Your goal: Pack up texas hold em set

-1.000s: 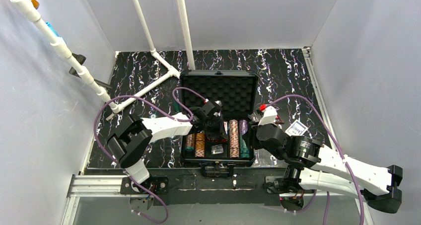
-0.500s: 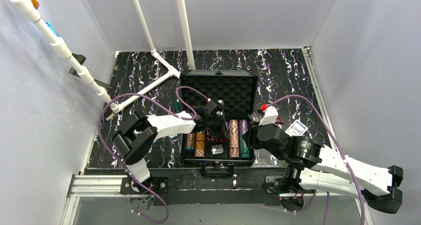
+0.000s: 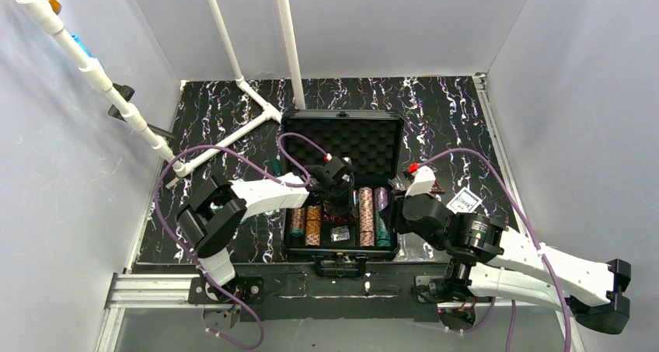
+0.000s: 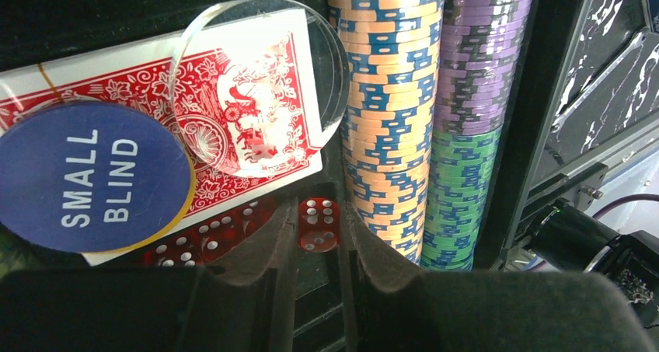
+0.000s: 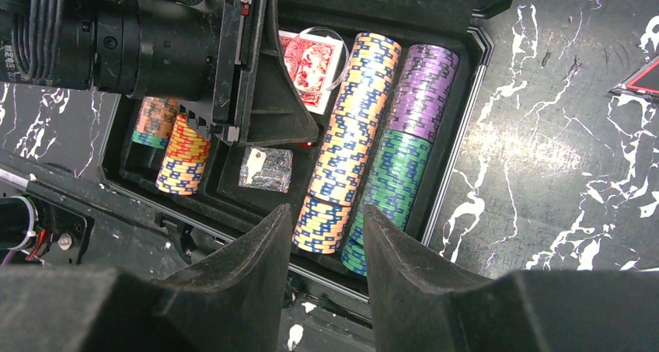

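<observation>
The black case (image 3: 284,181) lies open, its foam-lined lid (image 3: 342,138) tipped back. Rows of striped chips (image 3: 365,216) fill its slots. In the left wrist view, my left gripper (image 4: 319,204) is low inside the case, its fingers open around a red die (image 4: 319,226). More red dice (image 4: 210,239) lie beside it, below a red card deck (image 4: 256,127) carrying a blue "SMALL BLIND" button (image 4: 89,177) and a clear disc (image 4: 311,41). My right gripper (image 5: 326,212) is open and empty above the case's near right corner. The red triangle piece (image 5: 641,76) lies on the table to the right.
A blue card deck (image 3: 465,200) lies on the marbled table right of the case. A green-handled tool (image 3: 276,168) lies left of the case. White PVC pipes (image 3: 233,134) cross the back left. A silvery packet (image 5: 266,168) sits in the case's middle compartment.
My left arm has shifted slightly right and lowered into the case's middle compartment. The right arm has not moved.
</observation>
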Action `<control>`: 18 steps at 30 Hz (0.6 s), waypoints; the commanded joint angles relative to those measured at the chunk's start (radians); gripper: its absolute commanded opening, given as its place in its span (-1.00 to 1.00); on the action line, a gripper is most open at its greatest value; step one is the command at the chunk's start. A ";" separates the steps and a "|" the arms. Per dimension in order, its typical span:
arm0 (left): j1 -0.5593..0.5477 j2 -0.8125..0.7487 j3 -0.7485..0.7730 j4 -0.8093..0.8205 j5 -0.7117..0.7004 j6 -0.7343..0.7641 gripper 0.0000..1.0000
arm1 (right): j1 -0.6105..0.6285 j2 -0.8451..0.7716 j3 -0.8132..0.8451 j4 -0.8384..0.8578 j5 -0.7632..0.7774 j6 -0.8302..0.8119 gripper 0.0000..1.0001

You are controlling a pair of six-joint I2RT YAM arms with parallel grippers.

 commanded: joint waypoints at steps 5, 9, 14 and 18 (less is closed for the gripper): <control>-0.010 0.021 0.071 -0.184 -0.086 -0.004 -1.00 | -0.004 -0.017 0.011 0.010 0.019 0.013 -0.07; -0.017 0.039 0.076 -0.172 -0.093 -0.020 -1.00 | -0.003 -0.020 0.011 0.009 0.020 0.014 -0.07; -0.032 0.048 0.055 -0.108 -0.107 -0.046 -0.99 | -0.003 -0.026 0.005 0.008 0.019 0.016 -0.07; -0.039 0.067 0.052 -0.108 -0.122 -0.061 -0.93 | -0.003 -0.026 0.008 0.004 0.020 0.016 -0.07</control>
